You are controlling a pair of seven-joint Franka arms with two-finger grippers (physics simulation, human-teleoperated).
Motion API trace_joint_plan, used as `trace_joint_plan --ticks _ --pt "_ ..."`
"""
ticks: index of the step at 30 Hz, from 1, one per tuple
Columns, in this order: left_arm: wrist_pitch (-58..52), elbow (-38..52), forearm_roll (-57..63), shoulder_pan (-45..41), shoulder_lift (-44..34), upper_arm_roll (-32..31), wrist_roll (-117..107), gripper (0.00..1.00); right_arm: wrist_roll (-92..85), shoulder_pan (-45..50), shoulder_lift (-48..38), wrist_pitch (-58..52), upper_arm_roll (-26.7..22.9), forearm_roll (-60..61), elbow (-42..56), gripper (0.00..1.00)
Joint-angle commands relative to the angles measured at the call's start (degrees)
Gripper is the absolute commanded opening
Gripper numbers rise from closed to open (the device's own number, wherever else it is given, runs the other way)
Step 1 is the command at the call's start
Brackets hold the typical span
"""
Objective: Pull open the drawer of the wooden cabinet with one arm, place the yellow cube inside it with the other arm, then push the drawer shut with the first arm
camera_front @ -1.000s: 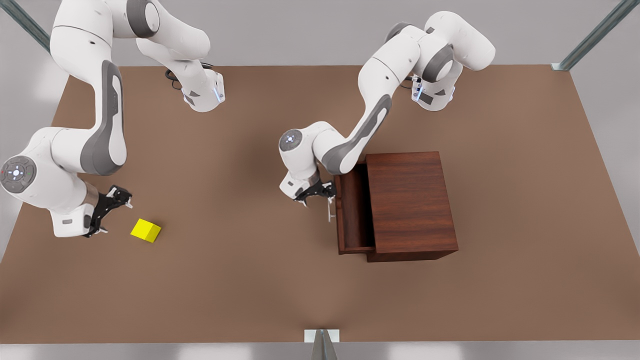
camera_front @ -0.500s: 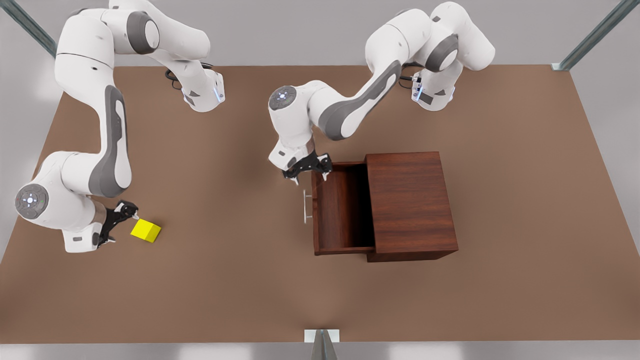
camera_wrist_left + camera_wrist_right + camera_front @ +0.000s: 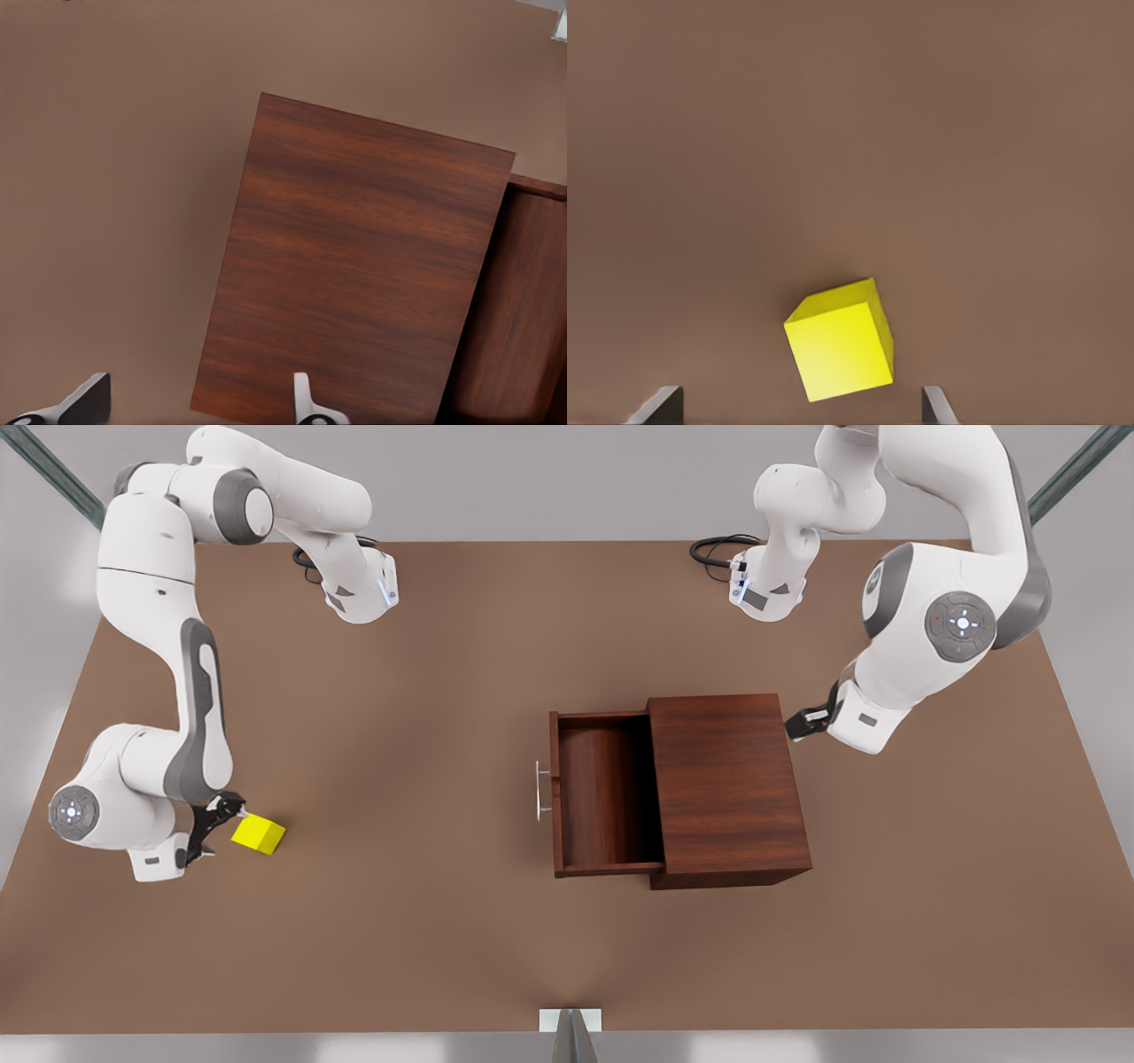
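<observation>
The cube (image 3: 259, 834) is bright yellow. The cabinet (image 3: 726, 788) and drawer (image 3: 602, 797) are dark reddish-brown with wood grain; the handle (image 3: 539, 790) is silver. The table (image 3: 425, 921) is plain brown. The arms are white and grey.

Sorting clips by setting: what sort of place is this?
Likely a simulated robot test bench: a bare brown table, a metal frame post, and just a wooden cabinet and yellow cube.

Simulated robot test cell, not a lived-in room: plain brown table (image 3: 425, 939), blank grey surround, metal frame struts (image 3: 1059, 487) at the corners, two white arms (image 3: 190, 691) bolted to the tabletop.
</observation>
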Motion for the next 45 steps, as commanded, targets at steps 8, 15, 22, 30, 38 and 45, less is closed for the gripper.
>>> trace_joint_plan --ticks 8,15,22,30,38,45 --pt "1.55 0.17 -3.43 2.18 -0.08 0.21 26.29 1.0 -22.16 -2.11 4.24 4.4 0.36 -0.04 0.03 1.0" --pt "1.46 0.17 -3.43 2.18 -0.08 0.12 26.03 1.0 -22.6 -2.2 2.75 12.75 0.36 -0.04 -7.79 1.0" --pt "1.46 0.08 -3.43 2.18 -0.08 0.12 25.76 1.0 -22.51 -2.11 2.48 18.37 0.45 0.04 -9.46 1.0" --pt "1.46 0.08 -3.35 2.18 -0.08 0.04 25.76 1.0 -22.69 -2.2 2.48 22.77 0.27 0.04 -13.24 1.0" --pt "1.46 0.08 -3.35 2.18 -0.08 0.04 25.76 1.0 -22.78 -3.08 2.4 25.05 0.09 0.04 -15.44 1.0" --pt "1.46 0.08 -3.35 2.18 -0.08 0.04 25.76 1.0 -22.69 -3.08 1.96 26.81 0.01 0.22 -17.89 1.0"
